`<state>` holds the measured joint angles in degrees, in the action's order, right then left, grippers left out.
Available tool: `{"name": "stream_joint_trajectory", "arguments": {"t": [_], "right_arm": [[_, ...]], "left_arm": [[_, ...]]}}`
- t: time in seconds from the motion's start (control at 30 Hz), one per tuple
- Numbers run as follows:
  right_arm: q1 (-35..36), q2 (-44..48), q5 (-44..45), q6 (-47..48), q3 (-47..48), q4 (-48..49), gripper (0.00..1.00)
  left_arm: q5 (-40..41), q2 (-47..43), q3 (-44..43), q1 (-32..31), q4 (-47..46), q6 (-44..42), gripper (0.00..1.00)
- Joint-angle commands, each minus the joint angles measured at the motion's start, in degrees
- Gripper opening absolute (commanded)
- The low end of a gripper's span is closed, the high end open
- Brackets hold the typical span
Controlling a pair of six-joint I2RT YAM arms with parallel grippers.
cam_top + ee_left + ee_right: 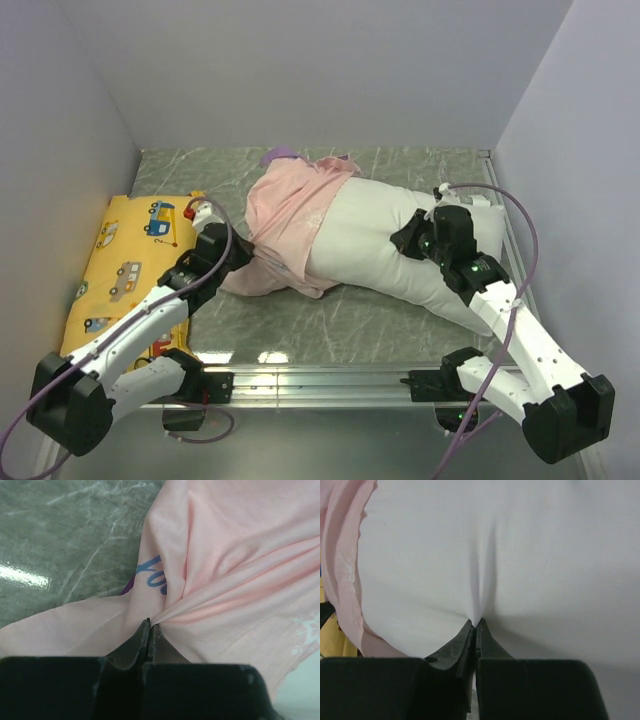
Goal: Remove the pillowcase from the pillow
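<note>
The grey marbled tabletop (380,315) carries everything. Across its middle lies the pillow (375,245), plump and white. Its right half is bare and its left end sits under the pillowcase (290,210), which is turned pale-pink side out and bunched over that end, with a scrap of purple showing at the far edge. A loose flap of the case trails onto the tabletop at the near left. The yellow vehicle-print cushion (125,255) lies flat by the left wall, apart from the job.

The left end effector (151,625) has its jaws pressed together on a fold of the pillowcase. In the left wrist view pink creases fan out from the pinch, beside some blue lettering. The right end effector (476,624) is likewise pressed together, nipping a small pucker of the pillow's white cover on the bare part.

The step in hand looks like the peel itself: the case is roughly half off, one arm anchors the pillow and the other grips the case. The next move calls for the right arm to let go of the pillow and reach left for the edge of the case, while the left holds firm. The nip on the pillow is thin and could slip, and the bunched cloth may snag on the covered end
</note>
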<state>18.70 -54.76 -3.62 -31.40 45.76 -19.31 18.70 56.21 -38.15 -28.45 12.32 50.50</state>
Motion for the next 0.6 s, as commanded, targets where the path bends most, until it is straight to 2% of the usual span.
{"name": "stream_joint_trajectory", "arguments": {"t": [0.0,0.03,0.07,0.13,0.17,0.27,0.37,0.4,0.43,0.57], "right_arm": [[0.2,2.1,5.7,4.5,2.6,-4.0,0.18],[1.6,2.7,8.7,4.8,2.9,-4.4,0.25],[4.9,3.1,9.8,5.5,3.6,-4.9,0.41],[8.6,4.7,13.2,6.3,4.2,-5.3,0.54],[12.6,5.4,14.8,6.5,4.5,-5.0,0.67],[18.0,6.5,17.1,7.5,4.5,-3.1,0.78],[27.2,4.1,22.0,8.5,4.8,-0.8,0.84],[31.5,1.0,23.6,8.6,5.0,-0.1,0.89],[33.8,-1.0,25.4,9.2,5.7,-0.1,0.9],[39.0,-12.5,31.3,9.9,10.1,1.0,0.95]], "left_arm": [[-1.2,3.4,2.6,2.1,-4.3,-1.0,0.0],[-2.2,4.0,3.9,1.6,-6.8,-0.8,0.01],[-2.2,4.9,4.4,1.1,-7.6,-0.4,0.01],[-1.6,5.8,4.8,-0.6,-8.9,-0.1,0.0],[-1.4,6.7,4.8,-1.2,-9.1,0.1,0.01],[-0.8,8.0,4.5,-3.3,-10.0,-0.1,0.0],[0.5,8.6,4.0,-5.3,-10.3,-0.1,0.01],[0.6,8.7,3.9,-5.7,-10.2,-0.1,0.0],[0.7,9.0,3.6,-5.8,-10.2,-0.1,0.0],[1.3,9.5,3.2,-6.4,-9.9,-0.2,0.0]]}}
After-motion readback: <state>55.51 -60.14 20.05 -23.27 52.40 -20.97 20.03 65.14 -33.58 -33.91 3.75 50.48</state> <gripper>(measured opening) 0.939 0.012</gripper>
